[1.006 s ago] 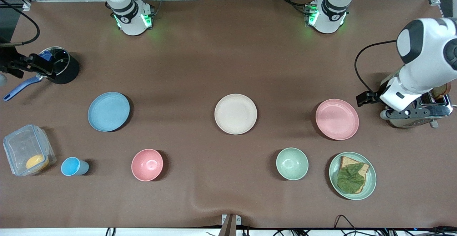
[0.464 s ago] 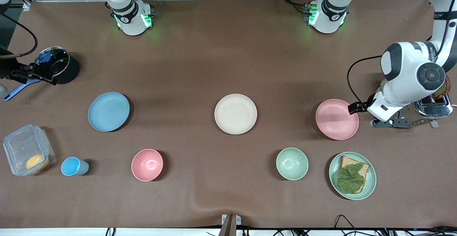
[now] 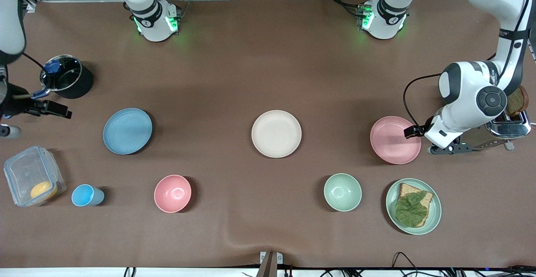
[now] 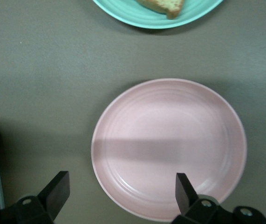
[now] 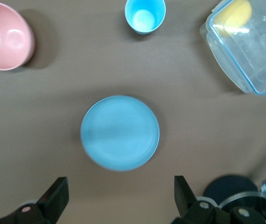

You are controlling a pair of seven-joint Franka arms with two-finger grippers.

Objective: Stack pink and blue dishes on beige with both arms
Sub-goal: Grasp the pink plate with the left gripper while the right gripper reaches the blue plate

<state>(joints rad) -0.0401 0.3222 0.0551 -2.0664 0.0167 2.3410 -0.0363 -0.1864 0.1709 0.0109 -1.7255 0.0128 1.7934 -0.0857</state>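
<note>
While both arms had swung in from the table ends over the last second, nothing on the table had shifted, so the stacking had not begun. Nearest the camera, the green plate [image 3: 413,206] with bread, the green bowl [image 3: 342,192], the pink bowl [image 3: 172,193], the cup [image 3: 86,195] and the tub [image 3: 32,180] lay as before.

In the next row, the left claw [image 4: 119,189] had come in from over the toaster [image 3: 494,132] and hung with its fingers spread wide, released and holding nothing. The pink plate [image 3: 395,139] sat just under and ahead of it, the rim toward the left arm's end between the two fingers in the left wrist view. That looked like the approach to a rim grasp.

The beige plate [image 3: 276,133] lay mid-table, bare, well apart from either claw.

At the right arm's end, the right claw [image 5: 119,193] had left the pot [image 3: 67,82] and moved toward the blue plate [image 3: 127,130]. Its fingers were also released and empty, and the blue plate lay ahead of them, not yet between them, in the right wrist view.

Judging from this, both arms were closing on their plates together, the left one closer to a grip
</note>
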